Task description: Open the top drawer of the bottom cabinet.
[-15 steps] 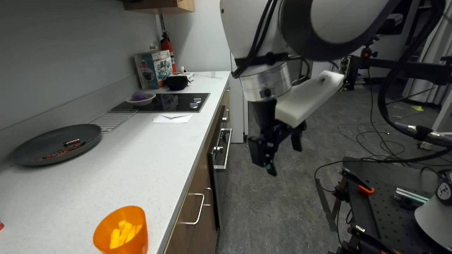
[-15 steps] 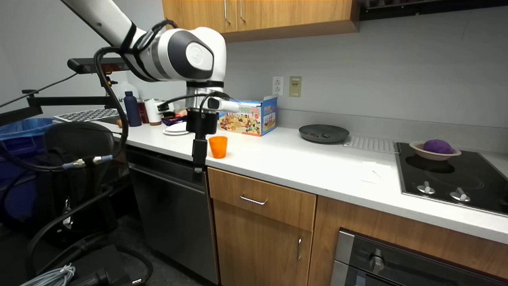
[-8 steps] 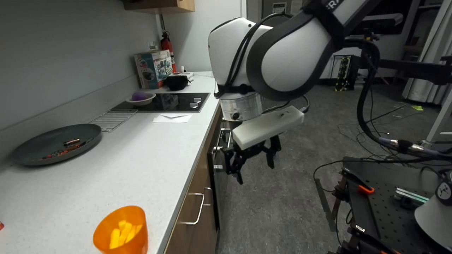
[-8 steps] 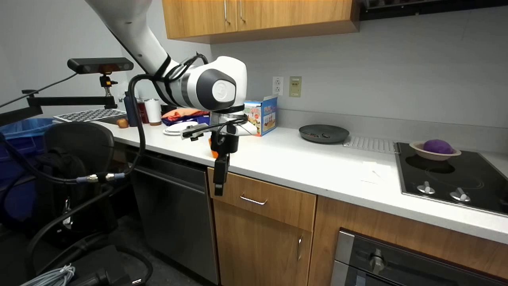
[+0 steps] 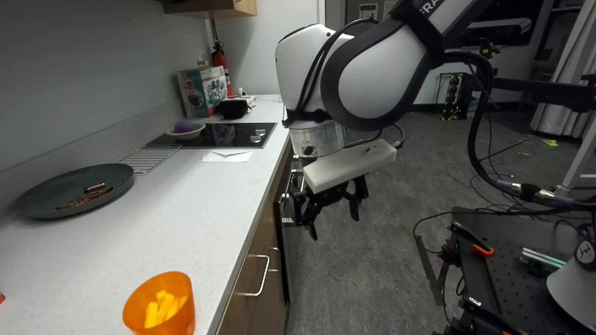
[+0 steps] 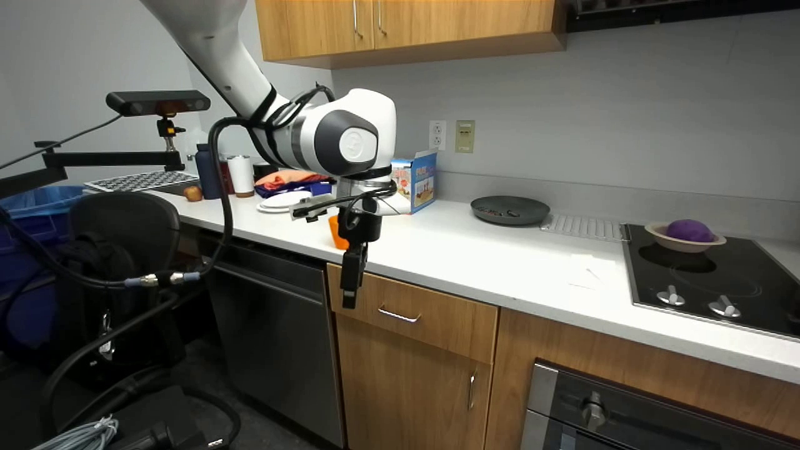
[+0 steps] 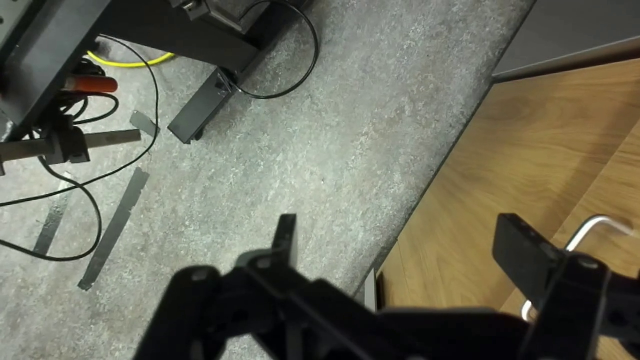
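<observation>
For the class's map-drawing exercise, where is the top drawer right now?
In an exterior view, the top drawer sits just below the picture's centre, directly under the white countertop, above a cupboard door and to the right of the dishwasher.

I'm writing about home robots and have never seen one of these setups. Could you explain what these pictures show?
The white robot arm is steered by a person; its dark fingers do the grasping. Two pictures are taken from outside the robot and show it beside a long bottom cabinet. The third is taken from the arm's wrist, looking past the fingers to the floor. In both exterior views, the white worktop carries an orange cup, a dark round dish, a wire rack and a black cooktop, on which stands a bowl with something purple in it. The fingers stand apart, holding nothing. The job is to open the top drawer; it is shut.
</observation>
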You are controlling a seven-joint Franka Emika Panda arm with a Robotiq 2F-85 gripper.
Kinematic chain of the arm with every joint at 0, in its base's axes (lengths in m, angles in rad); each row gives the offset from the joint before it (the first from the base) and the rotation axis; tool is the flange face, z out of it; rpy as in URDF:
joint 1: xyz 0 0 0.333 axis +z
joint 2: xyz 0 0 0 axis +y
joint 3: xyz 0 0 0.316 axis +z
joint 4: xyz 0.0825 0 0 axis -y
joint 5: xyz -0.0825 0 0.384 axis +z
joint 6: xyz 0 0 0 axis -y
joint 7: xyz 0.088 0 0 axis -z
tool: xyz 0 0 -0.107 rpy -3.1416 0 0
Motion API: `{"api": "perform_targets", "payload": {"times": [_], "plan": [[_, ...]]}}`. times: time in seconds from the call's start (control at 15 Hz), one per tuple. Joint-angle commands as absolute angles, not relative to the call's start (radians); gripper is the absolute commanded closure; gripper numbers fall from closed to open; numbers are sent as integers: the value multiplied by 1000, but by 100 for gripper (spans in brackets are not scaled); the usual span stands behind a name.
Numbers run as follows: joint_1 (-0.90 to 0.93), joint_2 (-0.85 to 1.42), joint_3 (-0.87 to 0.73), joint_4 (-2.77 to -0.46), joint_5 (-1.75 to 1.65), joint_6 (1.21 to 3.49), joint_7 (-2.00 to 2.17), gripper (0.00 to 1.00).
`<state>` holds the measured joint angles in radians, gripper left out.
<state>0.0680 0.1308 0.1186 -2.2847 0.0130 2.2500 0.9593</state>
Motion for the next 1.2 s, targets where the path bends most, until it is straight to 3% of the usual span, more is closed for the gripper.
{"api": "perform_targets", "payload": {"times": [0.0, 0.53, 1.13], "plan": [[100, 198, 97, -2272, 0, 2290, 994, 0], [144, 416, 75, -2261, 74, 2572, 1060, 0], [126, 477, 43, -2270, 233, 2900, 1037, 0]]}}
